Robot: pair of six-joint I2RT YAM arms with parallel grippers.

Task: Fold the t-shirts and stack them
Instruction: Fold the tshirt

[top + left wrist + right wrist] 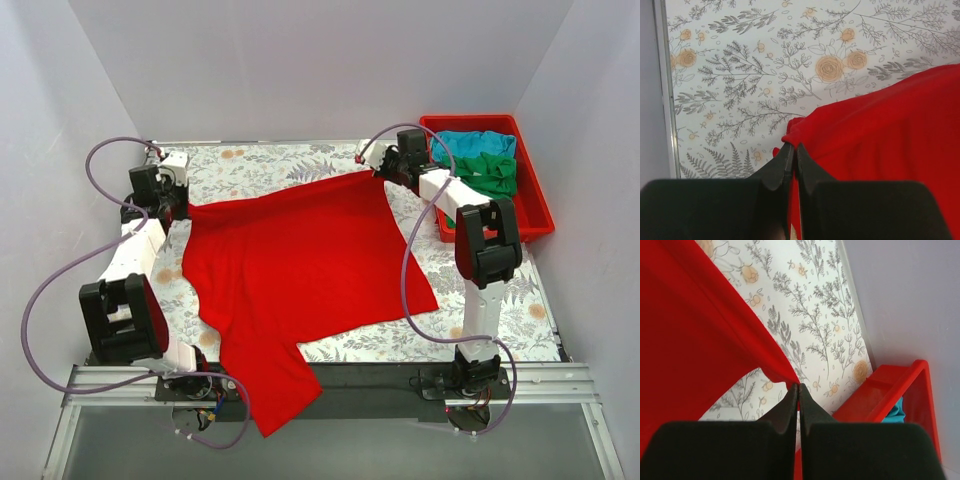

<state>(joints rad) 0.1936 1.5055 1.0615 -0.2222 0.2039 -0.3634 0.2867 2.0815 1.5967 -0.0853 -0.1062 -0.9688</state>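
Shirts: the red shirt (300, 260) lies spread across the middle of the top view, its lower end hanging off the table (260, 165) at the bottom edge. The left claw (791, 148) and the right claw (796, 387) each pinch an upper corner (jaws fully closed). The green shirt (490, 175) and the blue shirt (475, 143) sit in the tray (540, 215), upper right

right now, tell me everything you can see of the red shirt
The red shirt is plain bright red soft cloth, spread mostly flat on the flowered table, with shallow creases. The left pincer is shut on one far corner, the right pincer on the other, lifted off the table. One part hangs over the near edge. It lies apart from the tray.
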